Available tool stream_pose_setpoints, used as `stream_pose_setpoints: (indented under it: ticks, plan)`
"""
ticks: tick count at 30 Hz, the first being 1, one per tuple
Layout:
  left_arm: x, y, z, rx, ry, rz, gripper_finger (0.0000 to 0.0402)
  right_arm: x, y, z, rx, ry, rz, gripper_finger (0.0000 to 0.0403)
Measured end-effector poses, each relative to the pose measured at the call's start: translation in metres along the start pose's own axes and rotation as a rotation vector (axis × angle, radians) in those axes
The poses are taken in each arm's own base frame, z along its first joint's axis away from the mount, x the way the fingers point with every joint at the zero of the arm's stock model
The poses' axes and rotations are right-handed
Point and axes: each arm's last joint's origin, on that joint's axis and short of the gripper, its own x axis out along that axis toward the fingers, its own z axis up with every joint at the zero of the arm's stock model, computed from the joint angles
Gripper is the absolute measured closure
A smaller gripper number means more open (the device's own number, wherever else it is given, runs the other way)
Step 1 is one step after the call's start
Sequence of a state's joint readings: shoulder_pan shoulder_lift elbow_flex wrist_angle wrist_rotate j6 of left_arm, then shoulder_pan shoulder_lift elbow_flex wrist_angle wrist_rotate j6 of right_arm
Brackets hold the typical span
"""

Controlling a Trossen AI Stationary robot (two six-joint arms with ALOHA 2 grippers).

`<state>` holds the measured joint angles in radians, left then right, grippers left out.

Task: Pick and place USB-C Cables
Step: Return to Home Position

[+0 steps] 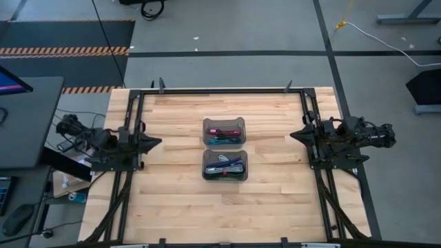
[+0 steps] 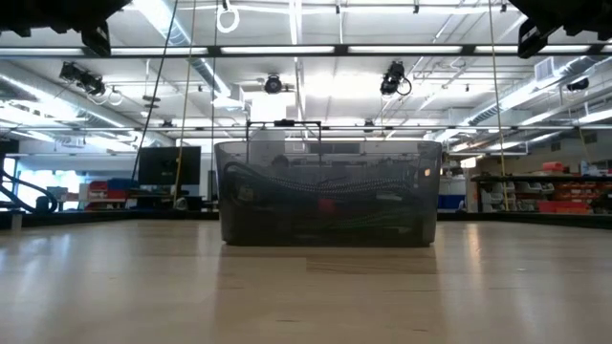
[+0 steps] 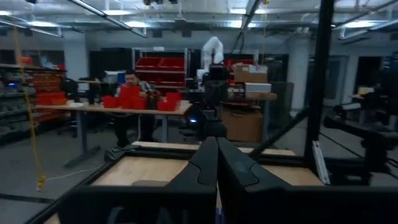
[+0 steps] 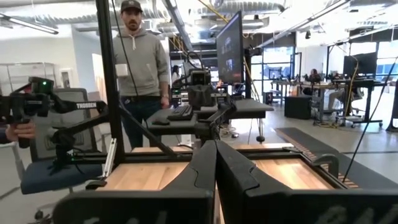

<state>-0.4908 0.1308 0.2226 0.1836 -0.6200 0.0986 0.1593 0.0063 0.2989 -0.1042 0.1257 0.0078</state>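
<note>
Two translucent grey bins stand in the middle of the table, one behind the other. The far bin [image 1: 223, 131] holds maroon and teal USB-C cables [image 1: 224, 129]; the near bin [image 1: 224, 165] holds white, grey, purple and green ones [image 1: 226, 165]. The low view shows the bins [image 2: 329, 193] end on, with dark cables inside. My left gripper [image 1: 156, 142] is shut at the table's left edge, folded back over its base. My right gripper [image 1: 295, 135] is shut at the right edge, likewise folded back. Both wrist views show shut fingers [image 3: 216, 163] [image 4: 215, 163] with nothing between them.
Black frame rails [image 1: 220, 90] run along the table's far edge and down both sides. A long white cord with a yellow end [image 1: 372, 36] lies on the floor beyond the table. A person [image 4: 140, 68] stands past the table's left side, and another sits at a far bench [image 3: 132, 87].
</note>
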Motion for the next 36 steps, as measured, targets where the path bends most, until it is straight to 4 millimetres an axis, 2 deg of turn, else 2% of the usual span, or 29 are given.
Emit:
stream_pose_setpoints:
  ticks: [6, 15, 25, 30, 36]
  plan:
    - [-0.006, 0.0, -0.006, -0.032, 0.052, -0.112, 0.0398, 0.0, 0.0, 0.0, -0.001, 0.003, 0.0, 0.0391]
    - [-0.014, 0.003, -0.013, -0.066, 0.111, -0.177, 0.0395, 0.0, 0.002, 0.003, 0.003, -0.027, 0.052, 0.0391]
    - [-0.012, 0.006, -0.015, -0.046, 0.13, -0.152, 0.0394, 0.0, 0.002, 0.004, 0.019, -0.043, 0.077, 0.0391]
    - [-0.011, 0.01, -0.015, -0.013, 0.126, -0.108, 0.0394, 0.003, 0.001, -0.005, -0.013, -0.062, 0.025, 0.0391]
    - [-0.008, 0.017, -0.016, 0.034, 0.122, -0.012, 0.0393, 0.01, 0.001, -0.027, -0.035, -0.093, -0.01, 0.0391]
